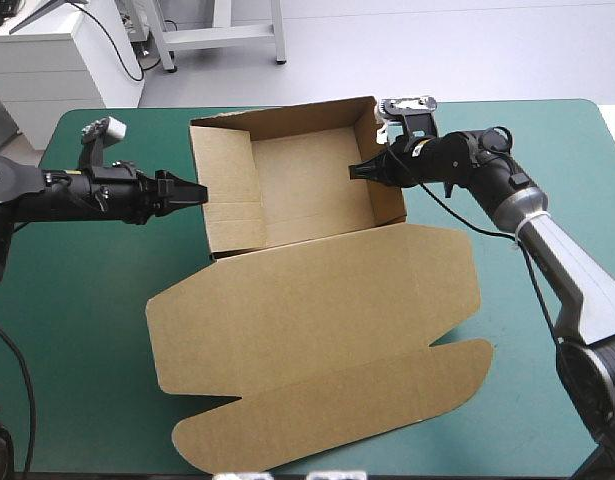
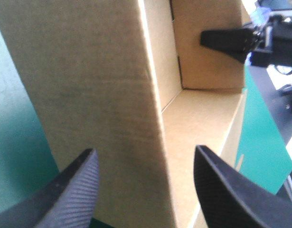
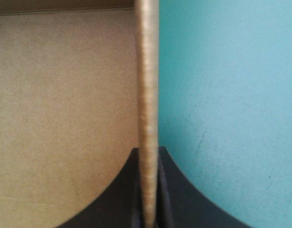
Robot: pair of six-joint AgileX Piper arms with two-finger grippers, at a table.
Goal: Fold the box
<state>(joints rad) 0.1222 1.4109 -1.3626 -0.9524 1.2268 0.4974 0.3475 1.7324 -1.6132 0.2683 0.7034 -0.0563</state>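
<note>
The brown box [image 1: 307, 190] stands as an open tray at the table's middle back, walls raised, with its lid [image 1: 317, 330] flat toward the front edge. My left gripper [image 1: 199, 191] is at the tray's left wall. In the left wrist view this gripper [image 2: 146, 185] is open, and the left wall [image 2: 89, 85] stands between the fingers without being pinched. My right gripper [image 1: 359, 172] is at the right wall. It [image 3: 148, 156] is shut on the wall's edge [image 3: 146, 95]. The left wrist view also shows the right gripper [image 2: 207, 38] across the tray.
The teal-green cover [image 1: 87, 300] lies bare to the left and right of the box. The lid's rounded flaps [image 1: 387, 400] reach close to the table's front edge. Outside the right wall, the cover [image 3: 231, 118] is in plain sight.
</note>
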